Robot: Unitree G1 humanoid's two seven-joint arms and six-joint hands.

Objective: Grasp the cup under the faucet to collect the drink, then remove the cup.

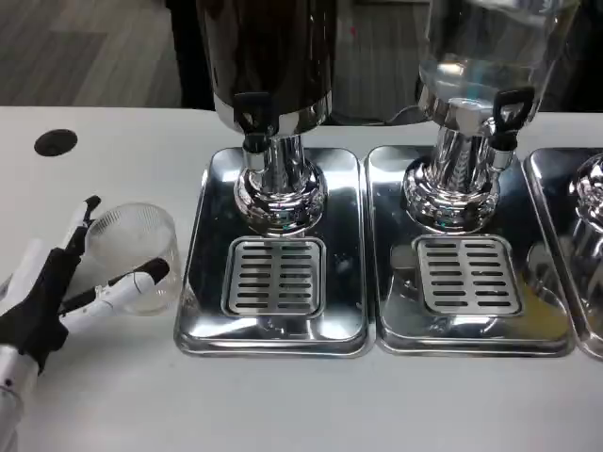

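A clear, empty plastic cup (141, 240) stands on the white table, to the left of the dark drink dispenser (268, 56). My left hand (57, 292) comes in from the lower left and has its open fingers around the cup. One black-tipped finger lies at the cup's left rim and the thumb lies across its front wall. The dispenser's black faucet (254, 118) hangs over a slotted grate (274, 275) in a shiny steel drip tray (203, 311). Nothing stands on that grate.
A second dispenser with clear liquid (480, 66) and a black tap (506, 118) stands to the right on its own steel tray (396, 330). Part of a third tray (565, 188) shows at the right edge. A black round mark (56, 141) is on the table at the far left.
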